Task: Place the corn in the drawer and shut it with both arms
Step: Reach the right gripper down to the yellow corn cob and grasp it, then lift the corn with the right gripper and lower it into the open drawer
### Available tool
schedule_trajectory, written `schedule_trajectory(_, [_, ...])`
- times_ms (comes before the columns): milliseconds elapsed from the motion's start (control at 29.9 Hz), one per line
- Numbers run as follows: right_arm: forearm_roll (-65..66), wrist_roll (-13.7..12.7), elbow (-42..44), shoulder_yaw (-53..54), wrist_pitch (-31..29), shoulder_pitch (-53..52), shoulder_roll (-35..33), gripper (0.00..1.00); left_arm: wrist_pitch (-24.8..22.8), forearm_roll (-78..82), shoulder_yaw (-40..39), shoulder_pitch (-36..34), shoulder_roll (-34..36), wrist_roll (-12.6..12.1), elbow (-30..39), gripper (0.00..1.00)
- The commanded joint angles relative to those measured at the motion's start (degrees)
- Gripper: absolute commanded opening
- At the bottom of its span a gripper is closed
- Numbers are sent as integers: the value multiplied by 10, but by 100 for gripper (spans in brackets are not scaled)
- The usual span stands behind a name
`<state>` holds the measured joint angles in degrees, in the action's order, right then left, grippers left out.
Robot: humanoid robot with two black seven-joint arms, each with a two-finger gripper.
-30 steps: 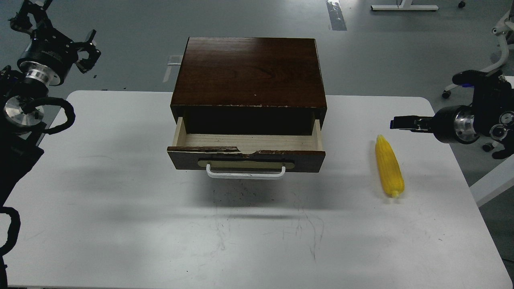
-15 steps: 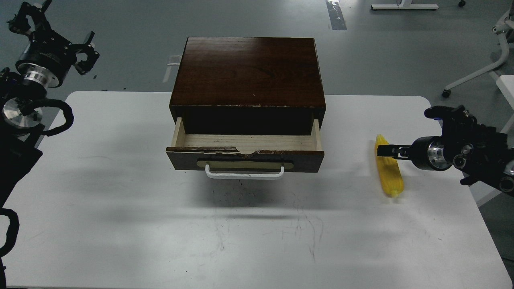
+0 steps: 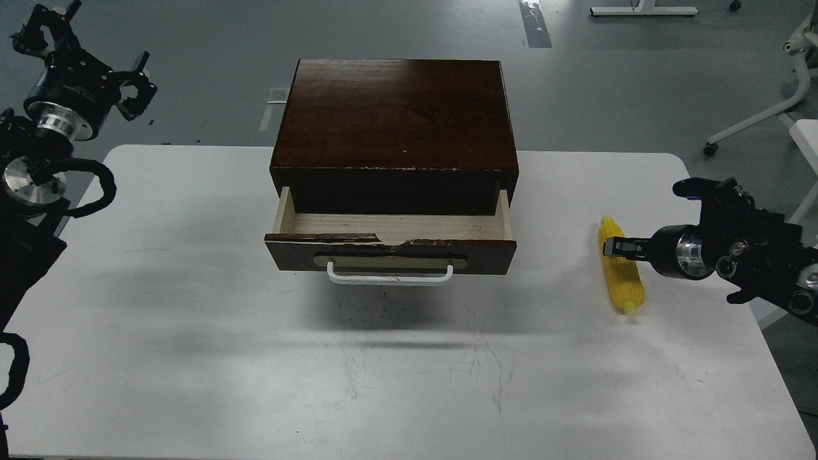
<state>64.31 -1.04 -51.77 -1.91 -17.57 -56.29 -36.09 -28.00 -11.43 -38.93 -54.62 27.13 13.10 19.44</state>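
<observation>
The yellow corn point(image 3: 623, 284) lies on the white table point(image 3: 192, 332) at the right, stub end toward me. The dark brown drawer point(image 3: 390, 254) with its white bar handle point(image 3: 390, 276) stands pulled out of the cabinet point(image 3: 396, 115), and its pale inside is empty. My right gripper point(image 3: 613, 246) comes in from the right and its tip sits over the corn's upper part. It is seen edge-on, so I cannot tell its fingers apart or whether it touches the corn. My left gripper point(image 3: 89, 51) is raised at the far left beyond the table, claws spread open and empty.
The cabinet stands at the back middle of the table. White chair or stand legs point(image 3: 754, 121) are on the grey floor at the right, behind my right arm. Grey tape marks point(image 3: 533, 25) lie on the floor behind the cabinet.
My right gripper has come down and leftward from above the corn's far end onto its upper part. The corn, the drawer and my left arm have barely moved.
</observation>
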Motion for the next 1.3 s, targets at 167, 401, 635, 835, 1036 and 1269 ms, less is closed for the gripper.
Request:
schedule_trajectory(167, [2, 25, -51, 2, 1, -106, -65, 8, 0, 16, 52, 0, 11, -7, 19, 98])
schedule_trajectory(401, [60, 57, -114, -1, 1, -299, -97, 1, 0, 13, 63, -5, 25, -4, 24, 98])
schedule_trajectory(635, [168, 97, -156, 0, 1, -388, -40, 1, 0, 10, 64, -7, 25, -6, 24, 98])
schedule_trajectory(835, [282, 119, -178, 0, 1, -412, 63, 1, 0, 7, 55, -1, 26, -1, 23, 98])
schedule_trajectory(1036, [394, 144, -211, -12, 1, -410, 152, 1, 0, -1, 44, 1, 26, 0, 23, 98])
schedule_trajectory(1269, [484, 152, -263, -79, 1, -409, 177, 2, 0, -4, 44, 2, 27, 0, 23, 98])
